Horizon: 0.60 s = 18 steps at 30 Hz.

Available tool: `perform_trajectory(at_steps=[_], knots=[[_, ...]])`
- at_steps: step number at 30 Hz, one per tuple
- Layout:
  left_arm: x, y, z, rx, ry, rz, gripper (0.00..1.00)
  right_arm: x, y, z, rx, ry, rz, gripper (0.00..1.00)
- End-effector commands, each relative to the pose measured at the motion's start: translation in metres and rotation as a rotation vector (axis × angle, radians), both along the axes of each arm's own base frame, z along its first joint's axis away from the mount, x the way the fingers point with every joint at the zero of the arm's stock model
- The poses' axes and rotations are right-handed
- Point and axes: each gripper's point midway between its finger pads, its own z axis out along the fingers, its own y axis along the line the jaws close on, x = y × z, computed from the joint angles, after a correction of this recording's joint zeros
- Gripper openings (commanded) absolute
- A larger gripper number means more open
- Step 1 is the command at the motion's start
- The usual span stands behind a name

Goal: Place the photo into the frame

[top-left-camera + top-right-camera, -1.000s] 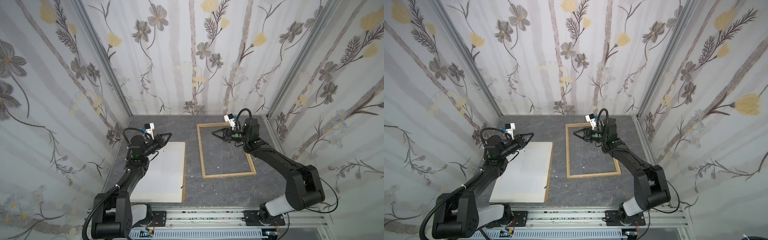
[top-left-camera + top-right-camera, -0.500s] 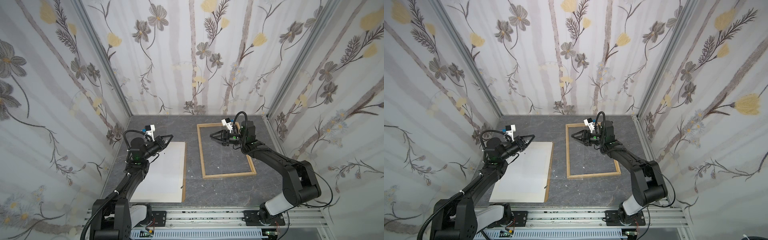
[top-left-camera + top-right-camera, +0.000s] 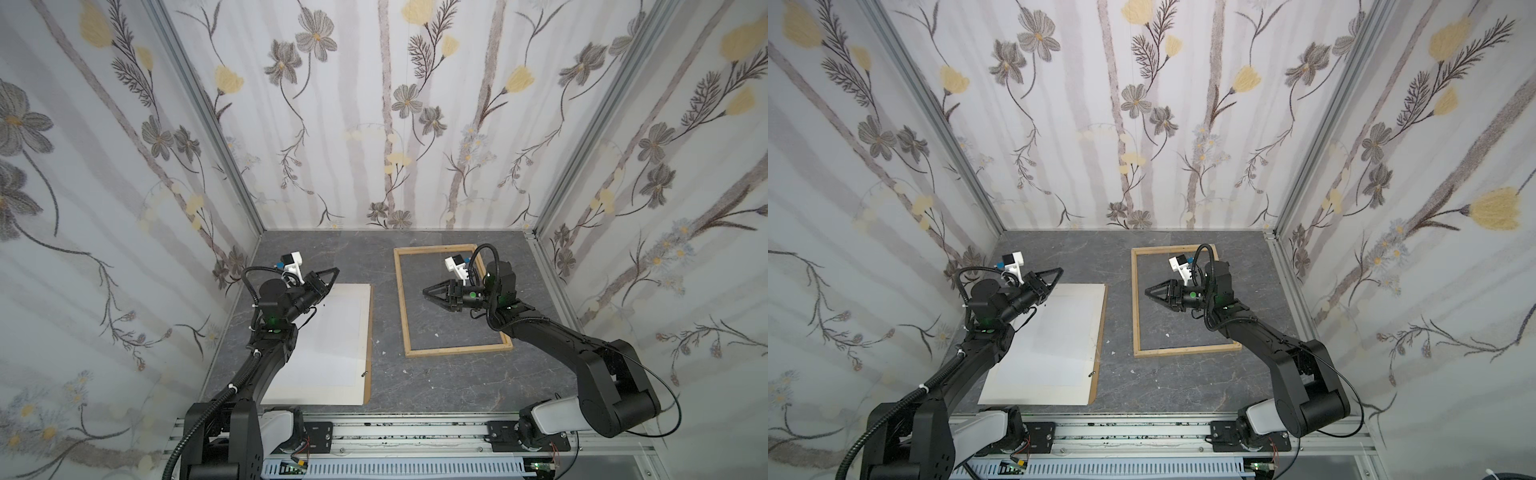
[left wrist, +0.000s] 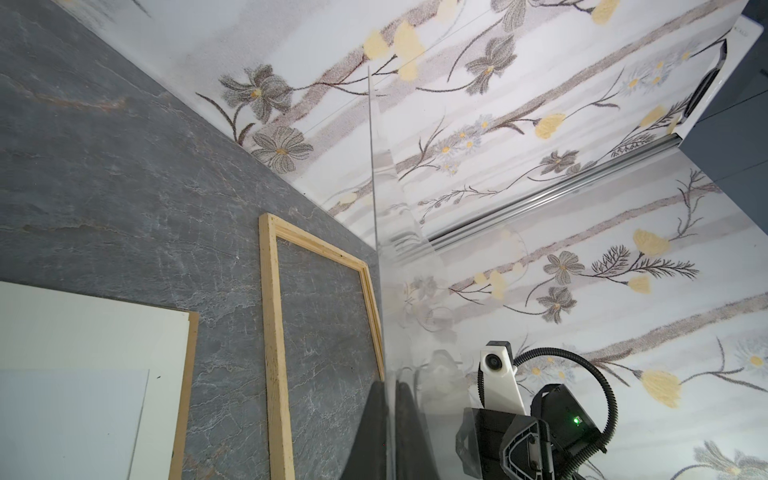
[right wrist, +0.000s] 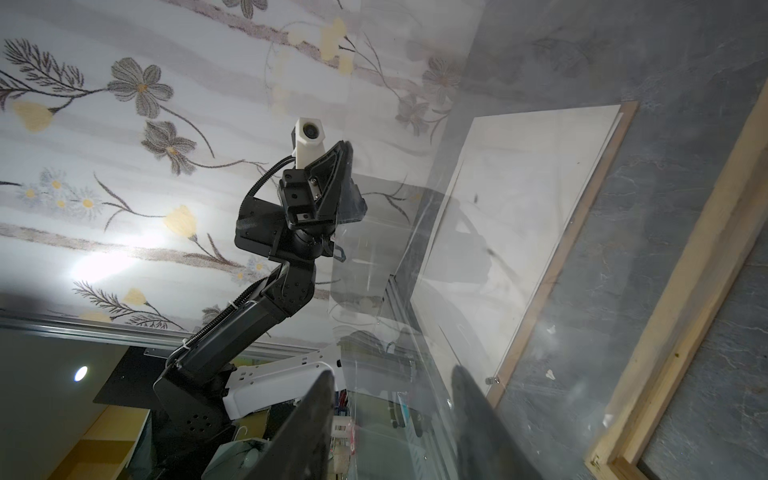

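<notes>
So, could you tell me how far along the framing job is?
Done: the frame lies empty. In hand: the left gripper pinches a clear pane; the right gripper is open around its edge. Left: the photo, lying beside the frame, must go in.

Site: a robot test cell in a lab, whatever the wallpaper tells you. Item: three walls (image 3: 374,124) papered in grey and yellow flowers, joined by bare aluminium corner posts (image 3: 212,124). Item: a grey stone-look counter (image 3: 332,257). Item: two black arms — left arm (image 3: 266,365), right arm (image 3: 552,336) — mounted on an aluminium rail (image 3: 415,432) along your front edge, wiring exposed.
</notes>
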Motion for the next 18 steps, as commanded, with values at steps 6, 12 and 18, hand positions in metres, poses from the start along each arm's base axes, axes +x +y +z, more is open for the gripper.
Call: perform_trajectory(at_steps=[6, 12, 18], knots=[[-0.007, -0.001, 0.01, -0.023, -0.059, 0.001, 0.0, 0.0, 0.011, 0.038, 0.105, -0.098, 0.05, 0.19], [-0.011, -0.002, 0.01, -0.015, -0.065, -0.004, 0.0, 0.002, 0.015, 0.04, 0.112, -0.093, 0.064, 0.0], [-0.01, -0.002, 0.009, -0.007, -0.072, -0.008, 0.0, 0.003, 0.013, 0.042, 0.083, -0.114, 0.051, 0.0]])
